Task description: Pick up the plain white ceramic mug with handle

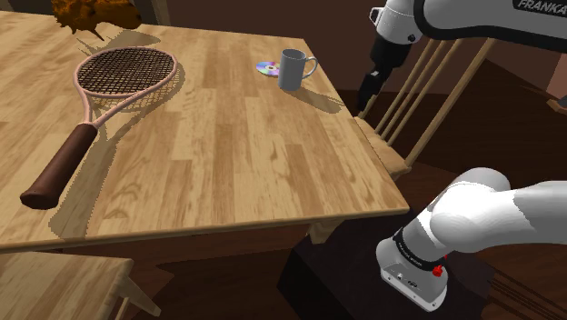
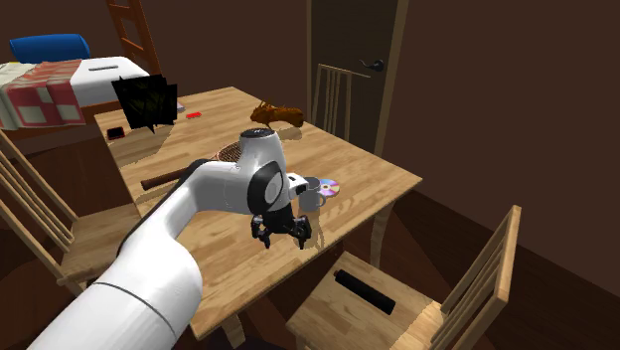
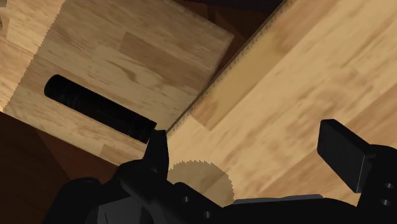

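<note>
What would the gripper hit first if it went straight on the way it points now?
Probably the bare table top close to its edge, not the mug. The open gripper points down there; the chair seat lies just beside that line.

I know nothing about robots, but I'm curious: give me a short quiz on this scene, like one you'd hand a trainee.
1. True or false: the gripper is shut on the mug.
2. What lies on the table right beside the mug? A) a shiny disc B) a spoon C) a book
3. Fill in: the black bar lies on the seat of a wooden ___.

Key
1. False: the fingers stand apart and the mug is not between them.
2. A
3. chair
</note>
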Controlling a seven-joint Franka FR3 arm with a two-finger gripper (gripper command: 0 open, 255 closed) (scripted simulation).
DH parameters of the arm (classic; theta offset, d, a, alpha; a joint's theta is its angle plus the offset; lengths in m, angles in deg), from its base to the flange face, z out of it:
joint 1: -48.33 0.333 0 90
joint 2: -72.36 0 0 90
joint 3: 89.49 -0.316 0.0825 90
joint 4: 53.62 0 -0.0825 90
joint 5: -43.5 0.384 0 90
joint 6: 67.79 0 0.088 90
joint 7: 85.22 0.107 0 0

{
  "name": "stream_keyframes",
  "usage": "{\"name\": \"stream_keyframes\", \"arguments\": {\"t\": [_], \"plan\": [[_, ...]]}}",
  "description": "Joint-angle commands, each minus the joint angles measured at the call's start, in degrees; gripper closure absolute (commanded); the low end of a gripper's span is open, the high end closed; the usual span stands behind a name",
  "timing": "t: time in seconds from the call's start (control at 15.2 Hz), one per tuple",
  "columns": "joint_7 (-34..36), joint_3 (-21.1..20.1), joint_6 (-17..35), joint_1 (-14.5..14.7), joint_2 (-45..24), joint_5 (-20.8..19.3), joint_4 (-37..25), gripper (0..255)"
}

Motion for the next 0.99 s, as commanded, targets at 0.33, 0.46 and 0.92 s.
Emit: {"name": "stream_keyframes", "arguments": {"t": [0.33, 0.46, 0.92], "plan": [[-0.7, 0.0, 2.4, 0.3, -11.5, 1.0, -9.5, 0], [-1.0, 0.0, 2.7, 0.4, -16.0, 1.4, -13.8, 0], [-2.0, -0.4, 1.8, 0.9, -31.6, 2.7, -31.0, 0]]}}
